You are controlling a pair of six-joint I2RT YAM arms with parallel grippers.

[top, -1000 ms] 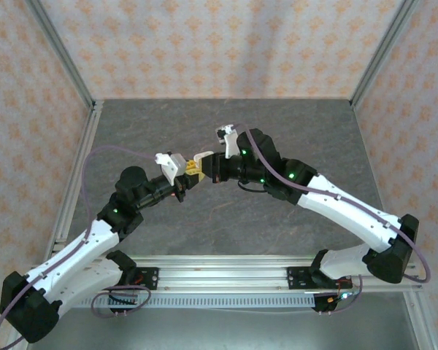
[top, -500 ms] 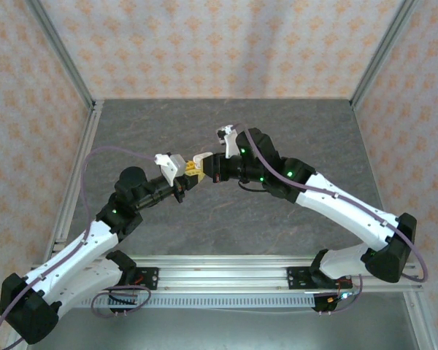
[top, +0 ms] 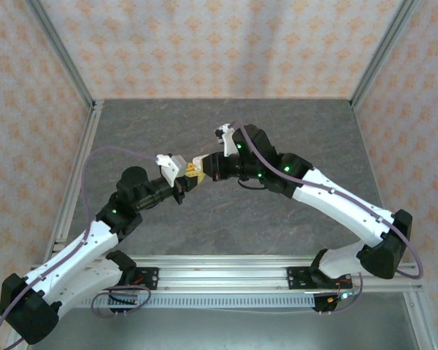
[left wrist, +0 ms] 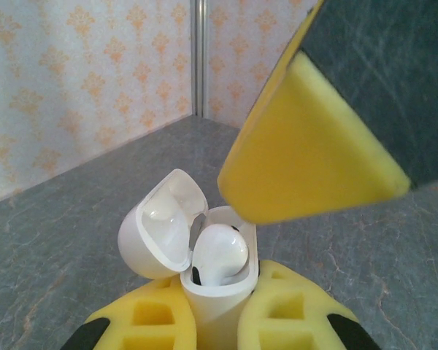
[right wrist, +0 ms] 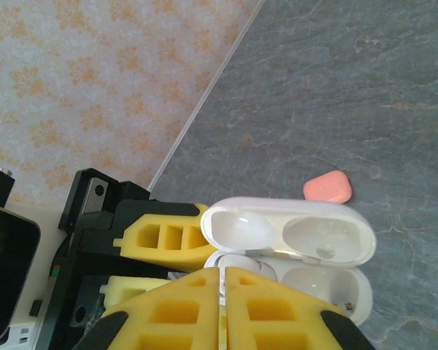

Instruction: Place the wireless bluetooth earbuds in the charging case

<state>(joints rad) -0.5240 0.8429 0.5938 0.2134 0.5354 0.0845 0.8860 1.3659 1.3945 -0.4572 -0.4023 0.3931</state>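
Got the left gripper point(left wrist: 219, 324) pinching the white charging case point(left wrist: 217, 299) by its lower body, yellow fingers point(left wrist: 150, 324) snug on either side, held up clear of the grey bench point(top: 277, 219) around the middle, right at the meeting point of the two arms in the top view. Seeing the lid point(left wrist: 160, 233) flipped open and tipped back to the left in the left wrist view, glossy hollows inside. Spotted one white earbud point(left wrist: 220, 251) sitting in the mouth of the case, rounded head poking above the rim, so not fully sunk yet. Found the right gripper point(right wrist: 221, 281) hovering straight over the open case, pads point(right wrist: 175, 313) pressed flat together with only a hairline slit between, tips down at that same earbud's well. Honestly can't tell about a stem pinched in there versus tips just touching the bud, too hidden behind the yellow. Caught one of those pads looming big and blurry over the case in the left wrist view too. Also noticed the neighbouring well point(right wrist: 314, 284) beside the earbud in the right wrist view, shiny white inside. Plus a small pink pebble-shaped case point(right wrist: 327, 187) lying shut on the bench, past the lid in that view, apart from everything held. Orange-patterned walls point(top: 204, 44) behind it all
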